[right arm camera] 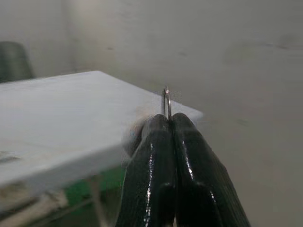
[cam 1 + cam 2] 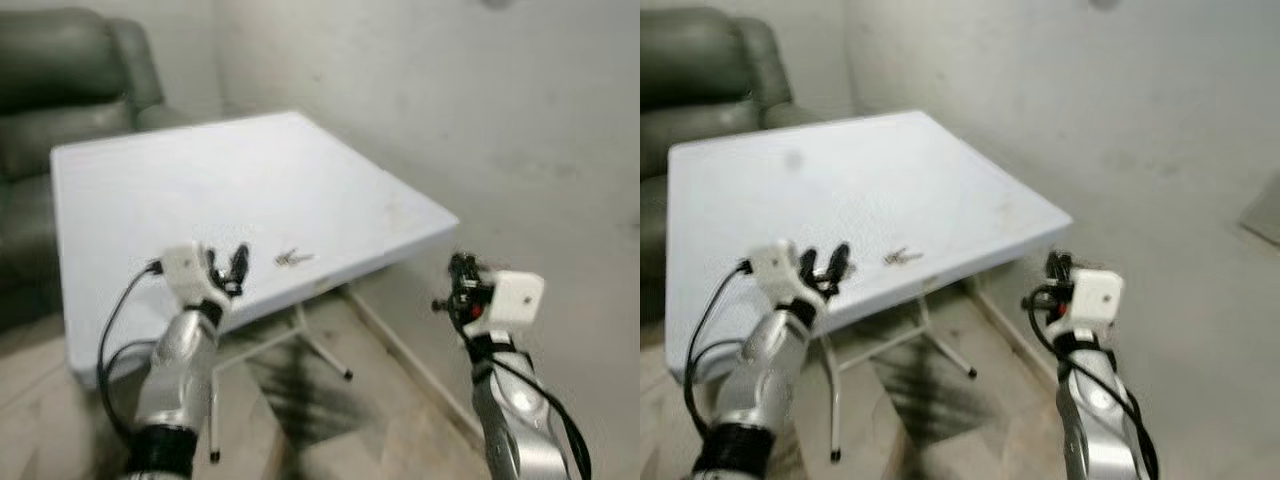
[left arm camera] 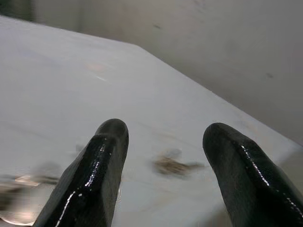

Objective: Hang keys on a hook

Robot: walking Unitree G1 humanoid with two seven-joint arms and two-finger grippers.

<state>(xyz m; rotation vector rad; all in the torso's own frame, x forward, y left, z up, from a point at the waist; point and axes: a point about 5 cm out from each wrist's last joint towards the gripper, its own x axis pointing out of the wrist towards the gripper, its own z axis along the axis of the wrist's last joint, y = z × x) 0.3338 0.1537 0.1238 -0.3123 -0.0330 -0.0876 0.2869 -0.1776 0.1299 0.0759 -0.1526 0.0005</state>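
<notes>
Your keys (image 2: 294, 258) lie flat on the white table (image 2: 150, 190) near its front edge, just beside your left gripper (image 2: 226, 270), whose fingers (image 3: 102, 161) stand apart above the tabletop. Judge the bunch light, hard and loose, likely to skid on the smooth top, so take it by the ring or pinch across the bunch. Your right gripper (image 2: 462, 283) hangs off the table's corner; its wrist view shows its fingers (image 1: 156, 156) pressed together on a thin metal ring (image 1: 166, 101), a detail too small to make out from the head views.
</notes>
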